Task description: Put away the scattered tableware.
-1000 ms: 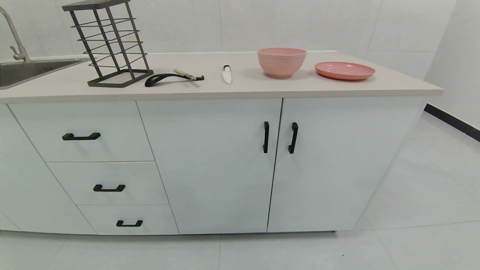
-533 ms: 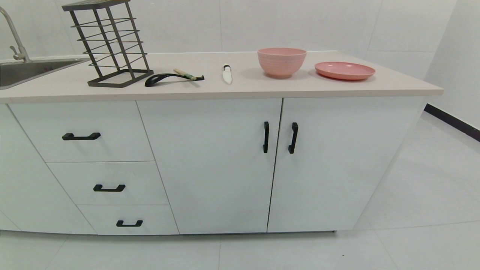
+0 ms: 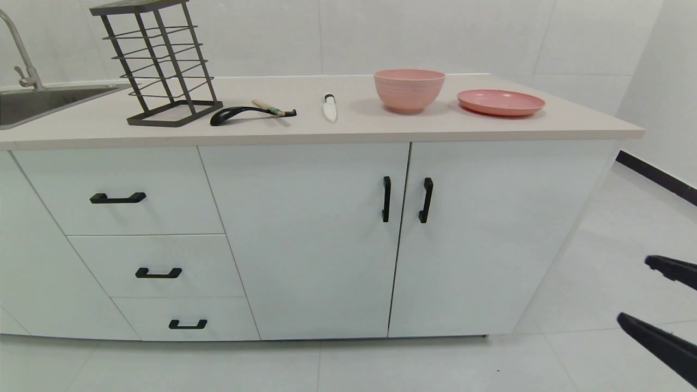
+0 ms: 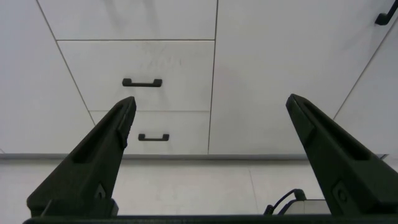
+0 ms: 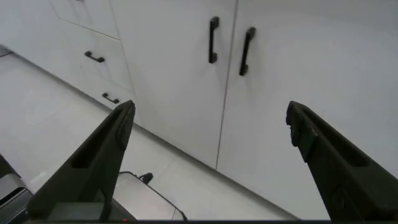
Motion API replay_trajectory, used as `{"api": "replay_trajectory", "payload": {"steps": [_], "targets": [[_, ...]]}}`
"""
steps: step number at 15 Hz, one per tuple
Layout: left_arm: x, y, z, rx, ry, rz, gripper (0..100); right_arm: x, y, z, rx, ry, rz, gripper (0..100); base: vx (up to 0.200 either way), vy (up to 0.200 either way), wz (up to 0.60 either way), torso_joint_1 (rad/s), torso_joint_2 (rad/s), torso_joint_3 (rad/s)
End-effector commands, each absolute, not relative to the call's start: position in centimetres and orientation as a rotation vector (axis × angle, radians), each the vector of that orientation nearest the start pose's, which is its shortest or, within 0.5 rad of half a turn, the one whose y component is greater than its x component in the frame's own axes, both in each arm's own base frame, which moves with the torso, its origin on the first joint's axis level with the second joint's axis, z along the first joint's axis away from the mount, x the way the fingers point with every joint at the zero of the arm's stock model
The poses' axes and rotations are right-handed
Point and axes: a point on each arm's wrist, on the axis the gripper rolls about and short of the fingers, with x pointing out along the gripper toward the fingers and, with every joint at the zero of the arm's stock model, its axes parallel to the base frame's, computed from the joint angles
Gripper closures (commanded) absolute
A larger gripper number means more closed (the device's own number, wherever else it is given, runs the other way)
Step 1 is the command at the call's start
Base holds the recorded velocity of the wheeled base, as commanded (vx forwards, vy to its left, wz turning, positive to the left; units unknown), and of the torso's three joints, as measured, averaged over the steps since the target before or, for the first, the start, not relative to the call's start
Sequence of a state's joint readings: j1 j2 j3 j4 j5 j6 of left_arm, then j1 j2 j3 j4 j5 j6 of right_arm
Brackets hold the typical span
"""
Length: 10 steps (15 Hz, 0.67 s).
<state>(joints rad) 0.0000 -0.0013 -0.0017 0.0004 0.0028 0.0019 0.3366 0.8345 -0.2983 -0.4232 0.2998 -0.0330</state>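
Pink bowl (image 3: pixel 409 90), plate (image 3: pixel 500 102), knife (image 3: pixel 329 108) and black ladle (image 3: pixel 222 117) lie on the counter (image 3: pixel 490 128), upper frame; both arms' jaws spread, empty. Risk: a hurried reach could nudge the knife off the counter edge

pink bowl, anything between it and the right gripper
Only the countertop edge: the right gripper hangs open below counter height, off to the right, while the pink bowl sits on top. Nothing lies on the surface in front of the bowl.
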Motion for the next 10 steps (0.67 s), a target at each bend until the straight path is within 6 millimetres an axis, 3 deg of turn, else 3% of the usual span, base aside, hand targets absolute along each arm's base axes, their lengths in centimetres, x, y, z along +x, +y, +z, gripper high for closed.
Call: {"api": "replay_trajectory", "payload": {"steps": [1,4,10], "targets": [[-2.3,0.0,7.6,0.002,-0.002,0.003,0,12.2,5.5,17.6,-0.069,0.176,0.758,0,0.000,0.000,0.00,0.000,0.00,0.000],[-2.3,0.0,7.6,-0.002,-0.002,0.003,0,14.6,6.8,17.5,-0.118,0.080,0.937,0,0.000,0.000,0.00,0.000,0.00,0.000],[-2.3,0.0,7.5,0.005,0.000,0.002,0,22.2,9.5,12.6,-0.163,0.068,1.035,0,0.000,0.000,0.00,0.000,0.00,0.000]]}}
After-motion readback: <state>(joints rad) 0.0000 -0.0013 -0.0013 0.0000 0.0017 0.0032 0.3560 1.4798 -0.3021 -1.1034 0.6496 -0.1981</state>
